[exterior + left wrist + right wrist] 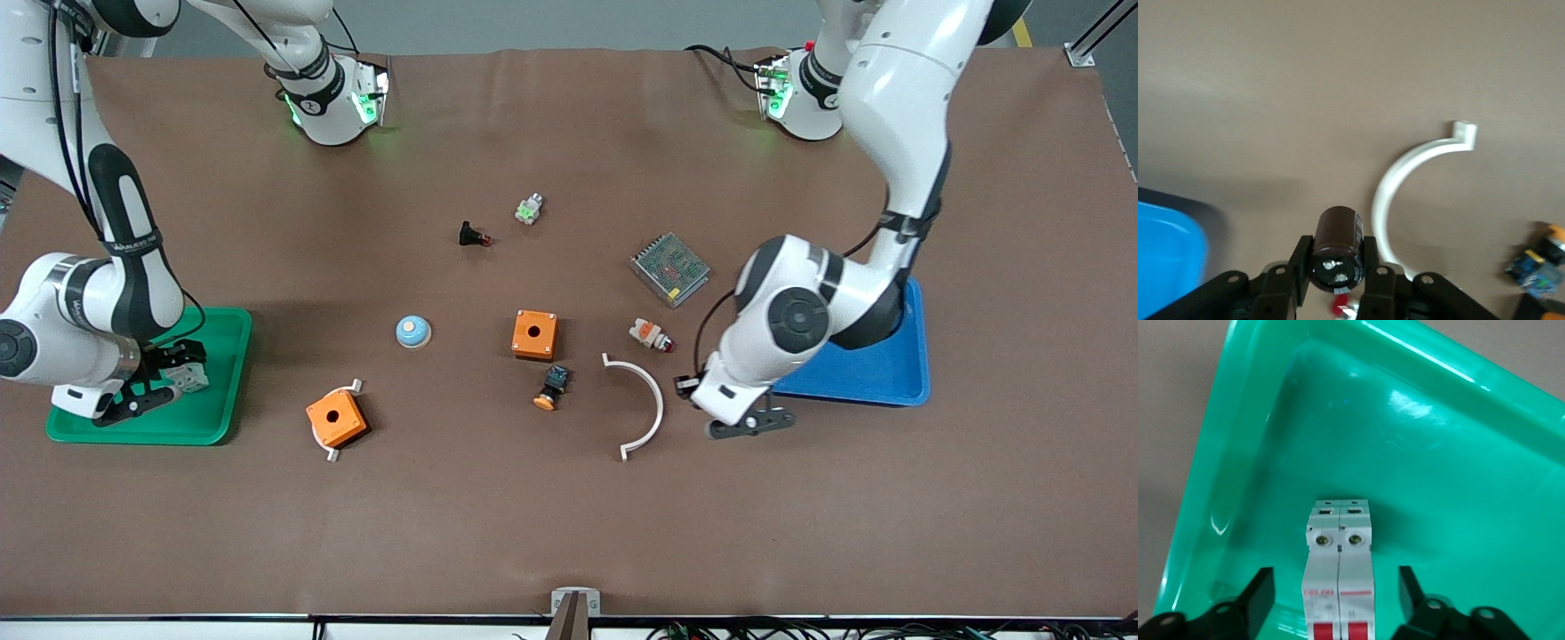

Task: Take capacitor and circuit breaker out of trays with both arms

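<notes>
1. The right gripper (1336,600) sits low inside the green tray (213,427) at the right arm's end of the table. Its fingers (1258,593) stand apart on either side of the circuit breaker (1338,587), not touching it (a gap shows on both flanks), probably lined up for a squeeze across its narrow width.
2. The circuit breaker lies flat on the tray floor, not yet lifted out.
3. Loose parts lie between the trays, among them a white curved bracket (645,404).
4. The left gripper (1338,267) pinches the capacitor (1337,248) over bare table, between the bracket and the blue tray (889,378), so it is already out of its tray.
</notes>
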{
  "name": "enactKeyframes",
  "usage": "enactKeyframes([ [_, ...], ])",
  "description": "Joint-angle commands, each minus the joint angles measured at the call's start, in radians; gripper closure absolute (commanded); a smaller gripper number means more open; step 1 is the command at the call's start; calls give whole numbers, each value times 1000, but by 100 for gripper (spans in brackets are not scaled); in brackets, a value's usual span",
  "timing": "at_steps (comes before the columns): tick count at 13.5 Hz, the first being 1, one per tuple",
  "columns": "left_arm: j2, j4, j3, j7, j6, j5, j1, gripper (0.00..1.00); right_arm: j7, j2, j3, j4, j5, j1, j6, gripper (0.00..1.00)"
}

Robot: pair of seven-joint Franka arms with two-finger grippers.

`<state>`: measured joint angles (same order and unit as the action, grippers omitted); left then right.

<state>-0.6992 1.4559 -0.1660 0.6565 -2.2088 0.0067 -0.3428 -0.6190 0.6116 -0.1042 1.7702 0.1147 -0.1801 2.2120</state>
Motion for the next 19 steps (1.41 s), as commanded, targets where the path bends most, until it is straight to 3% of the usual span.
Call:
enactKeyframes([
  [1, -83, -100, 8, 80, -31, -14, -59, 99, -28, 13, 17, -23, 11, -22, -2, 62],
  [2, -101, -101, 6, 98, -82, -14, -67, 98, -25, 11, 17, -24, 11, -19, -9, 80],
  [3, -117, -101, 6, 115, -145, -14, -87, 98, -21, 4, 20, -26, 8, -16, -15, 90],
  [5, -155, -103, 9, 153, -236, -14, -116, 98, -13, -30, 24, -59, -35, -1, -92, 99],
  [7, -172, -110, 14, 169, -258, -14, -139, 95, 37, -47, 23, -159, -117, 52, -264, 99],
  [10, -209, -132, 23, 176, -265, -11, -177, 81, 242, -64, 26, -268, -138, 155, -431, 100],
  [16, -229, -132, 66, 175, -310, -5, -220, 52, 742, -92, 24, -270, -263, 399, -466, 100],
  [18, -227, -132, 66, 175, -310, -5, -217, 40, 875, -84, 23, -268, -335, 471, -442, 100],
  [19, -220, -132, 69, 172, -310, -4, -214, 29, 913, -75, 23, -261, -360, 499, -399, 100],
])
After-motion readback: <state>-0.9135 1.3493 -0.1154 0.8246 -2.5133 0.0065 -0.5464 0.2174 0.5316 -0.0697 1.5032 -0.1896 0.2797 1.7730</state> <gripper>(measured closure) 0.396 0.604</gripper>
